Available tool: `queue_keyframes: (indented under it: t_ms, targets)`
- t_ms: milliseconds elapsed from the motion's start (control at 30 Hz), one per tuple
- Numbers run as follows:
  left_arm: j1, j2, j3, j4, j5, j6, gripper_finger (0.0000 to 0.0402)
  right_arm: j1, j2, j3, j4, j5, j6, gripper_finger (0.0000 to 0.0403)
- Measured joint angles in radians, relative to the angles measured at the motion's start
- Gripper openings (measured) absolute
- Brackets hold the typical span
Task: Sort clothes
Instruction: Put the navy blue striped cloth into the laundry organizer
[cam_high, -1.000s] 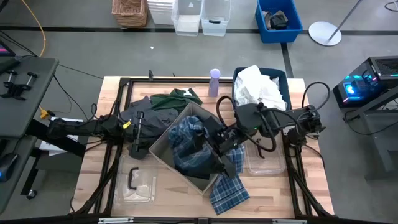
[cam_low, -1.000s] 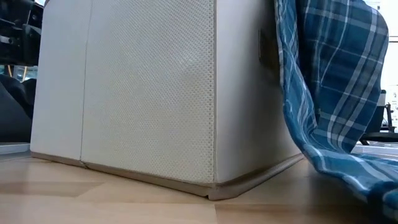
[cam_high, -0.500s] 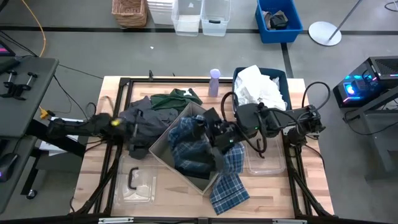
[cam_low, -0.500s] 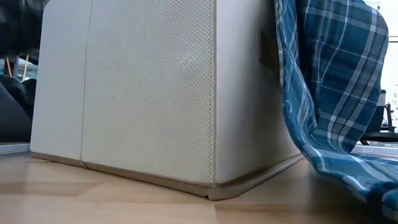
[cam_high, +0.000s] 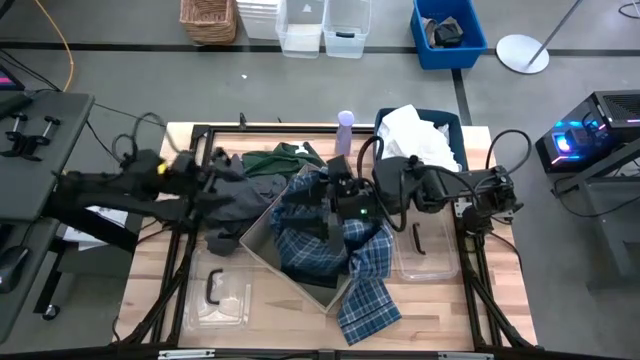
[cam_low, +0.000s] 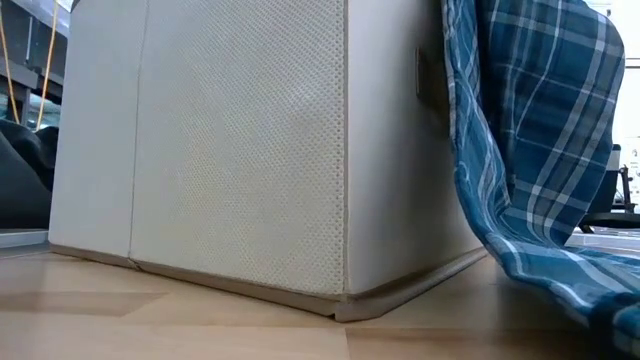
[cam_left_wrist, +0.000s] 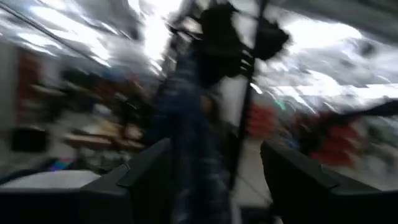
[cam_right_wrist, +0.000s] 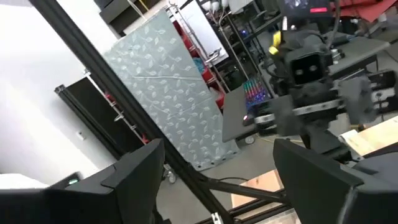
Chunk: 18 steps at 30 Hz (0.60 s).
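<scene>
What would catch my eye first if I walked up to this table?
Probably the blue-and-white plaid shirt spilling out of the beige fabric box at the table's middle and hanging over its near side. Next, white clothes heaped in the dark blue bin at the far right.

No text, label, brand, number or sign can be read in any view.

Blue-and-white plaid shirt (cam_high: 345, 255), beige fabric box (cam_low: 230, 150), dark green garment (cam_high: 285, 158), dark grey garments (cam_high: 235, 195), white clothes (cam_high: 415, 140), dark blue bin (cam_high: 455, 130), pale wooden table (cam_high: 505, 290), lilac bottle (cam_high: 345, 132).
</scene>
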<state>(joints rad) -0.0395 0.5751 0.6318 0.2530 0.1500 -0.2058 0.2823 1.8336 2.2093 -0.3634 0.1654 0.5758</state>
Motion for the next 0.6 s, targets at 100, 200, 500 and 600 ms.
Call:
queue_keyframes:
  t_ms: [100, 200, 500, 600]
  targets:
    - [0.0, 0.153, 0.133, -0.02, 0.175, -0.039, 0.0235, -0.007, 0.0, 0.0, 0.0, -0.011, 0.0, 0.0298]
    - [-0.002, 0.27, 0.218, 0.009, 0.23, -0.083, 0.0235, -0.007, 0.0, 0.0, -0.001, -0.029, 0.0, 0.0298]
    - [0.008, 0.444, 0.319, -0.059, 0.191, -0.042, 0.0235, 0.014, 0.0, 0.0, 0.0, -0.069, -0.038, 0.0298]
    - [0.013, 0.423, 0.337, -0.163, 0.077, 0.056, 0.0235, 0.02, 0.0, 0.0, 0.0, -0.07, -0.041, 0.0298]
